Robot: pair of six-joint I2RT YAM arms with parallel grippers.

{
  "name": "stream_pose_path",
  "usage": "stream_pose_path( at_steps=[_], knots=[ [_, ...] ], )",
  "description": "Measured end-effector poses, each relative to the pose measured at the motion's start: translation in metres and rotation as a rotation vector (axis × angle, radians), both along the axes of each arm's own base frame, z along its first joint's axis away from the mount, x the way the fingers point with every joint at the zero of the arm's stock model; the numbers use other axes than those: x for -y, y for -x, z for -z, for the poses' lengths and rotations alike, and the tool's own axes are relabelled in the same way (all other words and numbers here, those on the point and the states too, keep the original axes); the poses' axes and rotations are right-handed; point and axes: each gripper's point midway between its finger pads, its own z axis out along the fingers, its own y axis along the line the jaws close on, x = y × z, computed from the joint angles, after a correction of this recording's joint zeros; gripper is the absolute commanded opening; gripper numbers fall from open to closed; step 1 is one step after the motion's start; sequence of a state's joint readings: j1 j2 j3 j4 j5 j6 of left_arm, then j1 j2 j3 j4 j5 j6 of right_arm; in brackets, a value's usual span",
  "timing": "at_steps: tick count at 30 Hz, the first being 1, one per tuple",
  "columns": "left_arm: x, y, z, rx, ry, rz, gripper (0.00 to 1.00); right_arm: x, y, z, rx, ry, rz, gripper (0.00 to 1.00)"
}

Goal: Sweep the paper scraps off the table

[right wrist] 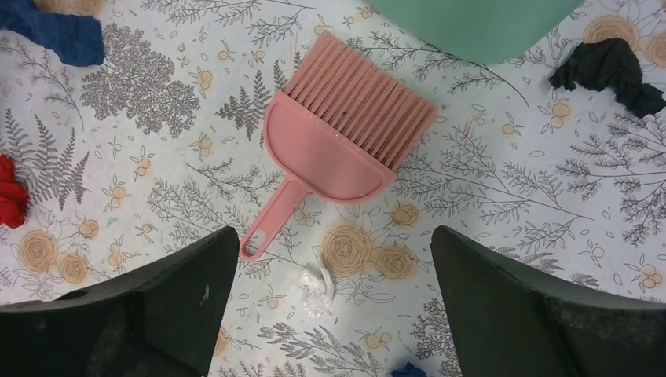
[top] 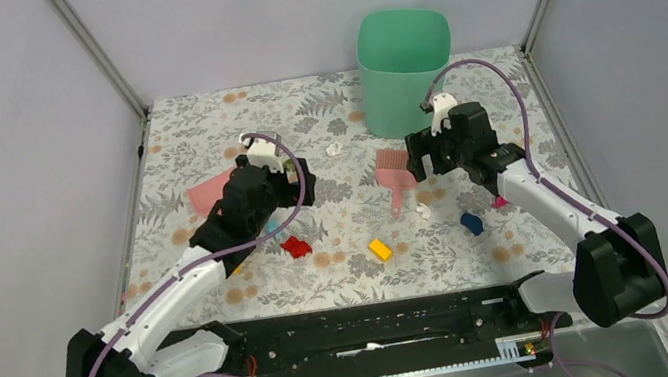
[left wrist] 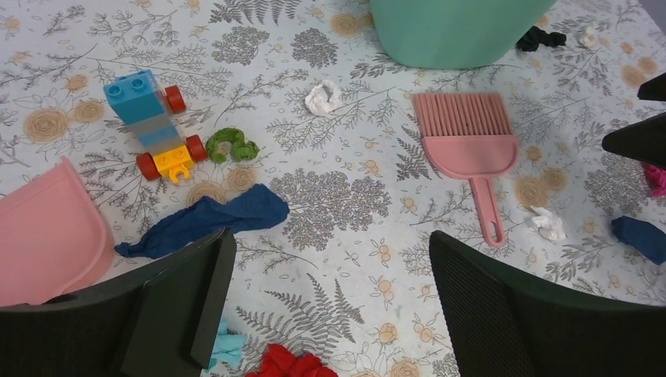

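On the leaf-printed table point(top: 198, 119) lie small white paper scraps: one point(top: 335, 149) near the green bin, one point(top: 424, 210) by the pink brush's handle. The left wrist view shows these scraps point(left wrist: 323, 97) point(left wrist: 548, 223) and a third point(left wrist: 587, 36) beside the bin. My left gripper point(top: 293, 180) point(left wrist: 330, 239) hangs open over bare table, nothing between its fingers. My right gripper point(top: 433, 168) point(right wrist: 334, 236) is open above the brush handle, with one scrap point(right wrist: 316, 284) on the table below its jaws.
A pink brush point(top: 394, 177) point(right wrist: 338, 133) lies mid-table and a pink dustpan point(top: 209, 193) point(left wrist: 47, 236) at the left. The green bin point(top: 405, 66) stands at the back. Toy bricks point(top: 380, 249), a toy train point(left wrist: 157, 126) and cloth bits point(left wrist: 212, 220) are scattered about.
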State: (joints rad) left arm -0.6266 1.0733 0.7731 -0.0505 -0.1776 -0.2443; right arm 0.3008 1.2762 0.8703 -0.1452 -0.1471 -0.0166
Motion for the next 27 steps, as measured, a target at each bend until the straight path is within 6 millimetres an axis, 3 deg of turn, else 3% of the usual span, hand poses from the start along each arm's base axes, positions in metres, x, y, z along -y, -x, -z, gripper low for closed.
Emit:
stream_pose_path(
  at_steps=[4,12,16,22,27],
  knots=[
    [-0.001,-0.001,0.004,-0.006,-0.012,-0.005,0.99,0.000,-0.001,-0.002,0.017,0.013,-0.022,1.00],
    [0.004,-0.004,0.037,-0.099,-0.073,0.004,0.99,-0.015,0.016,-0.003,0.043,0.001,-0.235,1.00],
    [0.005,-0.003,0.042,-0.124,-0.082,0.011,0.99,-0.017,0.020,-0.002,0.040,-0.002,-0.268,1.00],
    [0.010,-0.003,0.032,-0.135,-0.043,0.009,0.98,-0.014,0.020,-0.001,0.027,-0.009,-0.255,1.00],
    [0.018,-0.004,0.016,-0.124,0.031,0.012,0.89,0.004,0.011,0.000,0.023,-0.001,-0.174,1.00]
  ],
)
